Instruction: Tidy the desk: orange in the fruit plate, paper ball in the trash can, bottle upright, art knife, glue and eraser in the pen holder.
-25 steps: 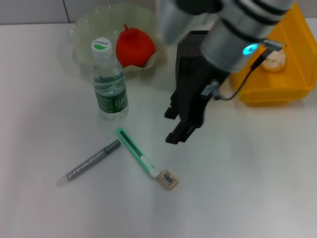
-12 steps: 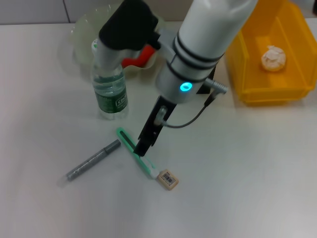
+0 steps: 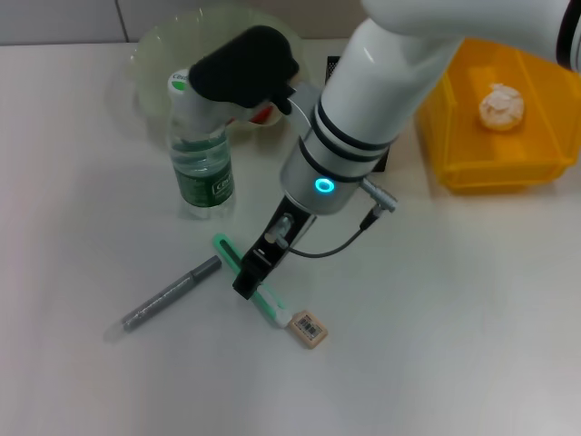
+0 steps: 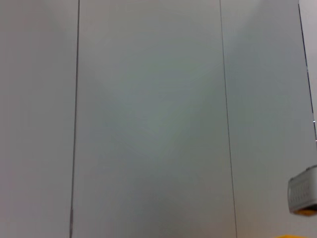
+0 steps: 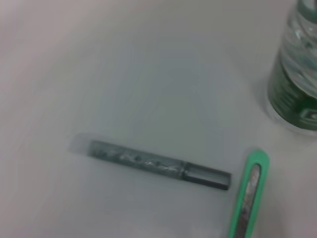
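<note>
On the left of the desk (image 3: 73, 381) the glue stick (image 3: 171, 294) is seen lying loose, not yet put away. Just beyond it the bottle (image 3: 201, 154) is already standing upright, and behind that the fruit plate (image 3: 159, 50) is found with something red in it, mostly hidden by the arm; the fruit step is judged done. Toward the middle, the green art knife (image 3: 266, 300) is lying flat, and the right gripper (image 3: 247, 280) is held directly over it, low to the surface; whether its fingers are apart or together cannot be told. The eraser (image 3: 309, 329) is lying touching the knife's near end. The pen holder (image 3: 349, 68) is largely covered by the arm. On the right, the paper ball (image 3: 501, 105) is resting inside the yellow trash can (image 3: 490, 168). Three items are therefore judged left: knife, glue, eraser. Open surface is available all around the knife except where the eraser sits and where the glue stick's end lies close by; the bottle stands near the lifting path. The left gripper is not in view.
</note>
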You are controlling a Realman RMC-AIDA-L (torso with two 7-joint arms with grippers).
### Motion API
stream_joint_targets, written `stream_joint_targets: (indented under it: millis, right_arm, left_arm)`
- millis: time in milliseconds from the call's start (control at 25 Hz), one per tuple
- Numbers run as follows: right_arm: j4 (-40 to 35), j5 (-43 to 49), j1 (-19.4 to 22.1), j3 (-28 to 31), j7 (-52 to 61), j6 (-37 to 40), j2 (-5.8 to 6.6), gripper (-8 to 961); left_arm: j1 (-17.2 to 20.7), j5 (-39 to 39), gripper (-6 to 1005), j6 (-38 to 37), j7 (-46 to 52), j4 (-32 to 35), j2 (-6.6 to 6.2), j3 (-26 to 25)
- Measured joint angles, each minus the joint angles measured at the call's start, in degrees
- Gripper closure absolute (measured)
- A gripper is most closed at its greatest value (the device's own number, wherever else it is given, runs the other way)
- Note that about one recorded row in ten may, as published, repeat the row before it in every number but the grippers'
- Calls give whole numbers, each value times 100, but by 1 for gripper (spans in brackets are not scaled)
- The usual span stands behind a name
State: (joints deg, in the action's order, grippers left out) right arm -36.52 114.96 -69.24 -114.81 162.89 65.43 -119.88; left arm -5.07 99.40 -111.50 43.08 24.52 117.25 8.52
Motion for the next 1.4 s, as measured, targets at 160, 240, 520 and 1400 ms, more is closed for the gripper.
stream_joint_targets:
  millis: [160,240,520,1400]
  right_arm:
    - [173,-168,44,-247,90,-276,0,347]
    - [178,-175,83,-261,93,-341,0,347]
    - [14,-184,36,-573,75,-401,0,346]
    - [-280,-56,-73,-1097,-79,-633,0,428]
  left_arm:
    - [-159,0,198,47,-207,-1,50,0]
    - [-175,2,198,52,-248,-4,58,4]
    - [-227,8,198,126,-374,-54,75,24]
    - [-222,17,198,129,-475,-76,112,50]
